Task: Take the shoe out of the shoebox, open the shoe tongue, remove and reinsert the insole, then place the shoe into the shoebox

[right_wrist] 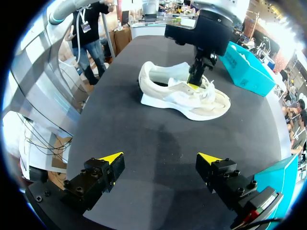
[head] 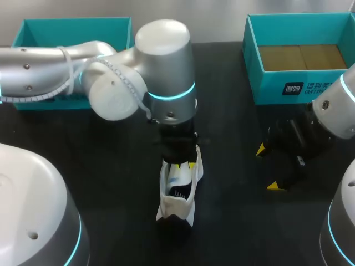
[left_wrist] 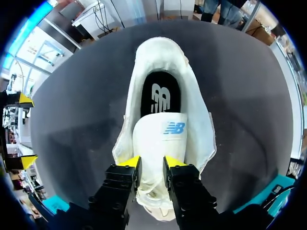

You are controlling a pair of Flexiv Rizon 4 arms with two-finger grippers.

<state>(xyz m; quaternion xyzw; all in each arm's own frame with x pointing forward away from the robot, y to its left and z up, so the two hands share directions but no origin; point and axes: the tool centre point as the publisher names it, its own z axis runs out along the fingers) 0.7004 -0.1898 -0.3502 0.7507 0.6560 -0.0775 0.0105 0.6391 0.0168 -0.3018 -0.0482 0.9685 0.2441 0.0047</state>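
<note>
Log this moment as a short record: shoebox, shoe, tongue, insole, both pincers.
shoebox: teal, open, no shoe inside
shoe: white, out of the shoebox, standing on its sole
tongue: pinched from both sides by the left pincer
insole: black, lying inside the shoe
left pincer: shut on tongue
right pincer: open, empty, apart from the shoe

Left arm [head: 66, 66]: glossy silver-white shell, fat rounded joints, cyan light ring at wrist, small dark screws, white spiral-wrapped cable along the link. Right arm [head: 338, 108]: same silver shell w/ cyan ring. Left tool [left_wrist: 151, 163] & right tool [right_wrist: 160, 158]: black blocky bodies w/ screw heads, yellow wedge tips; right one has red-green mark near base.
</note>
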